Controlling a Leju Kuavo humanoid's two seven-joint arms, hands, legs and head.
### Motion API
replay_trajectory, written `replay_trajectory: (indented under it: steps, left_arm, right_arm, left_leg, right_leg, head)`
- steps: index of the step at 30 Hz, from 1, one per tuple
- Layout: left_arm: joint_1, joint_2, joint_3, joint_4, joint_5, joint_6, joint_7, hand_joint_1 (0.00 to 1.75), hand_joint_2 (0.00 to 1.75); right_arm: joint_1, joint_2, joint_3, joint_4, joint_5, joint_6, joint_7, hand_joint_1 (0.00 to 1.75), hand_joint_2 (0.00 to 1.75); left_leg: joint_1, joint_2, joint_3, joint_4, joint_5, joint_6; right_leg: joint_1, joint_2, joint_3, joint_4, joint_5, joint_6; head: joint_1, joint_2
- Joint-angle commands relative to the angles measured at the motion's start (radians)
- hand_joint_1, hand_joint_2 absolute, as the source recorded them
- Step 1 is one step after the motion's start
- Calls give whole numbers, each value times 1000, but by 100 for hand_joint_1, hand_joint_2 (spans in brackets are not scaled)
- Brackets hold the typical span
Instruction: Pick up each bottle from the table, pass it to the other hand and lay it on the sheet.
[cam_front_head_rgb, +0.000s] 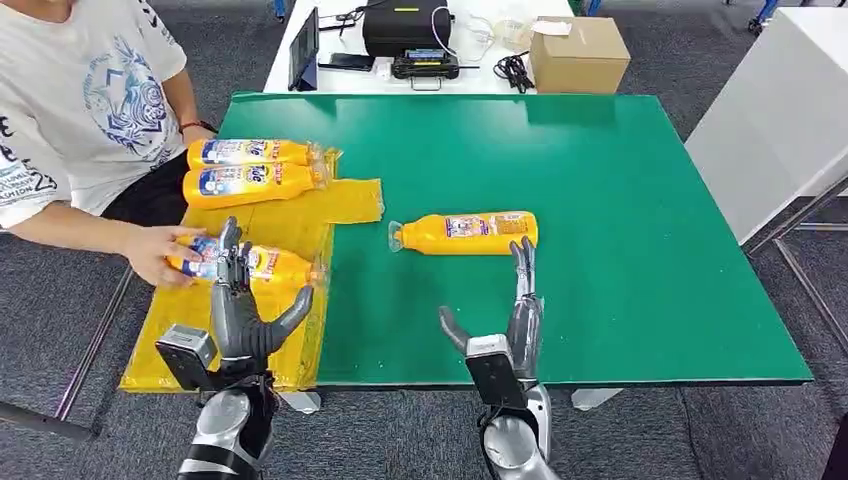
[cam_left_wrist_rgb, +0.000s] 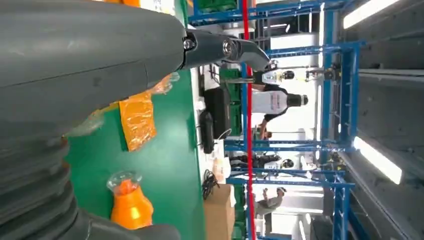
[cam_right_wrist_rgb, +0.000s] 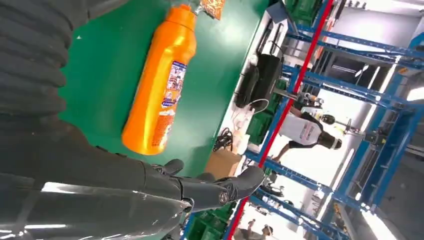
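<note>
left hand (cam_front_head_rgb: 240, 318): fingers spread, empty, lower left over yellow plastic sheet (cam_front_head_rgb: 345, 203)
right hand (cam_front_head_rgb: 513, 325): fingers straight, empty, below orange plastic bottle (cam_front_head_rgb: 467, 233) at centre

Orange bottle (cam_right_wrist_rgb: 157, 87) beside empty hand (cam_right_wrist_rgb: 200, 190)

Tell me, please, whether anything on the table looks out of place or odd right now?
Mostly tidy. One bottle lies alone on the bare green table, off the yellow sheet where three others lie. A person's hand rests on the nearest sheet bottle, right by the robot's left hand. Nothing looks spilled or damaged.
</note>
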Motion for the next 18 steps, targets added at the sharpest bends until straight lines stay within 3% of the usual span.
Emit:
replay_trajectory:
  steps: [1,18]
  left_arm:
    - [-46,11,-4,82,14,-2,14,0,175]
    - [-43,9,7,85,23,5,24,0,175]
  right_arm:
    - [-6,-16,5,-31,10,3,10,0,175]
    - [-1,-12,4,-30,12,4,14,0,175]
  left_leg:
    - [0,0,3,-1,-1,-1]
    - [1,1,4,-1,-2,-1]
  right_leg:
    - [1,0,3,-1,-1,-1]
    - [1,0,4,0,-2,-2]
  head:
    - [0,0]
    - [0,0]
